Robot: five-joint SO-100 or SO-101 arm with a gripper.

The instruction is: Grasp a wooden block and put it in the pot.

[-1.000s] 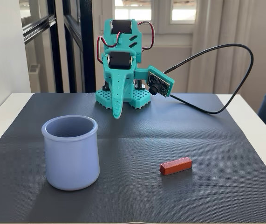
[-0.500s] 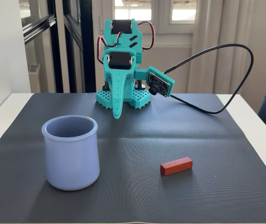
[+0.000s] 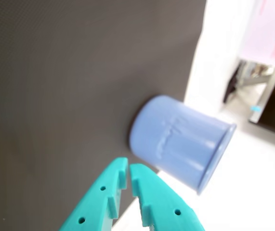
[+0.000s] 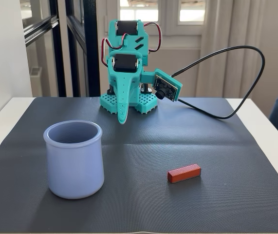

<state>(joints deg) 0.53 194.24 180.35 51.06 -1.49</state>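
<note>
1. The gripper [image 3: 128, 169] is empty, its jaws nearly closed with only a thin slit between the tips; in the fixed view it [image 4: 122, 118] hangs folded near the arm's base, well away from both objects.
2. The block [image 4: 184, 173] lies flat on the mat [image 4: 216, 146], untouched, right of the pot [image 4: 74, 158] and well apart from it.
3. The pot stands upright, mouth open to receive the block.
4. Judged: nothing is grasped yet.

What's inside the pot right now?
Nothing shows inside the pot: the fixed view catches only the far inner wall below the rim, bare and lavender. The bottom is hidden by the near wall. The wooden block lies outside it on the dark mat.
</note>
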